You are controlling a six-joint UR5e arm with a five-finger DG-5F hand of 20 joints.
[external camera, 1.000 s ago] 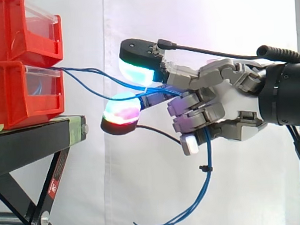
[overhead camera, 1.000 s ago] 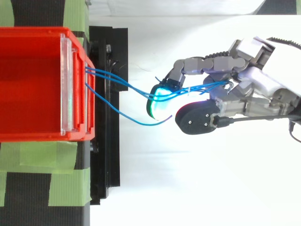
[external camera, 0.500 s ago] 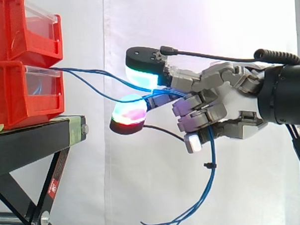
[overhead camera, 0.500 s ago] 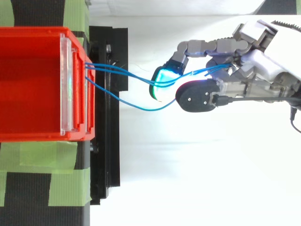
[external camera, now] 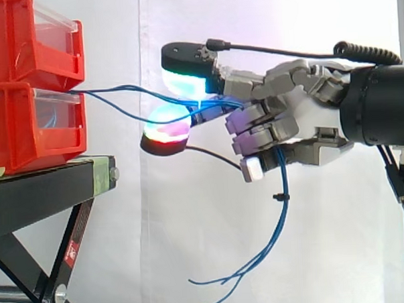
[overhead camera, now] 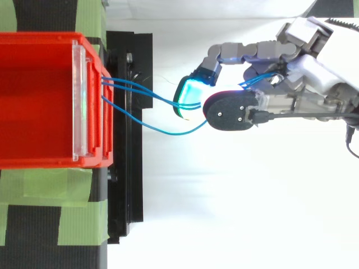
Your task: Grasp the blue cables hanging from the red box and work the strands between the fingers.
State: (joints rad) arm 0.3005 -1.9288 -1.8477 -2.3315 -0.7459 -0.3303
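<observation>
Hand (external camera: 301,120) is occupying the right half of the frame at mid-height, fingers curling round the blue cables (external camera: 112,94). Strands are running out of the lower red bin (external camera: 27,129) at left, passing between a cyan-green pad (external camera: 184,82) above and a red-magenta pad (external camera: 166,129) below, then threading through the curled fingers. Loose ends are hanging under the hand, fanning out at lower centre. Bin is sitting on the black stand (external camera: 43,192), lower left, white curtain (external camera: 213,245) behind.
</observation>
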